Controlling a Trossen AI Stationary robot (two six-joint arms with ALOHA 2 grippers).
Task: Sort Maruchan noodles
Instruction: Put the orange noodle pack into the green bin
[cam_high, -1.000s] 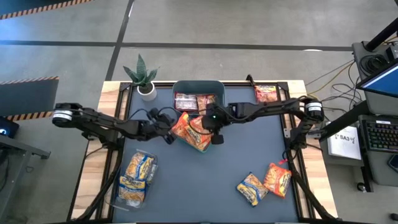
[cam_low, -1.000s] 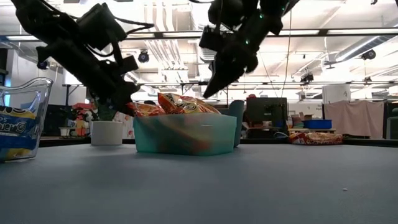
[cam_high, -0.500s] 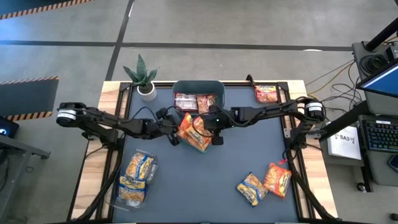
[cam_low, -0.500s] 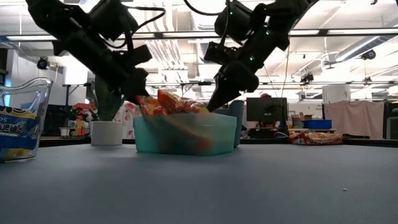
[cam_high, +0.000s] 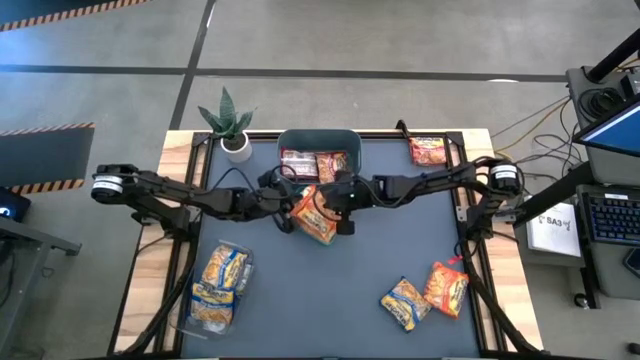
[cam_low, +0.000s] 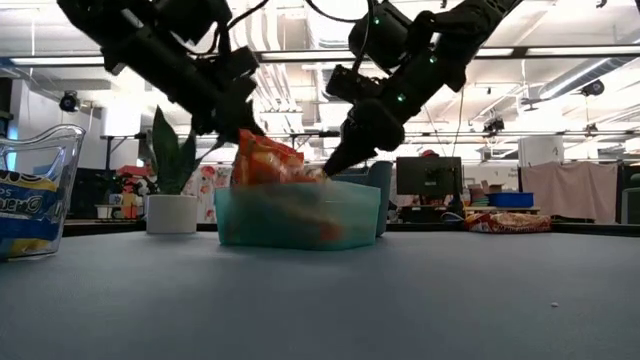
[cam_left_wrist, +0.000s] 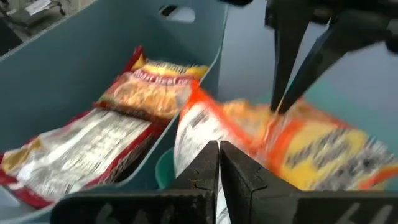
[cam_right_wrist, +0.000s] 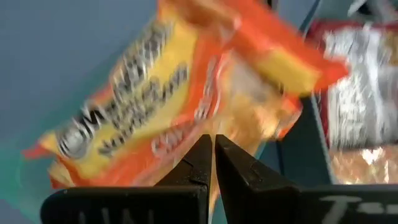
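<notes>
1. Orange packets in green tray, near table's far edge by the grey-teal tub; since a sec ago pile bunched up, stands taller.
2. Left gripper and right gripper both shut, tips pressing pile from either side, left moved inward, right down a little; right pinches a packet.
3. Means: tray being tidied; packets near the front-right corner not sorted yet.

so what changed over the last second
Both grippers shut; left moved inward and up, right lowered onto the orange packets in the green tray, bunching them more upright. The right grips one. Tub, plant and loose packets stayed put.
</notes>
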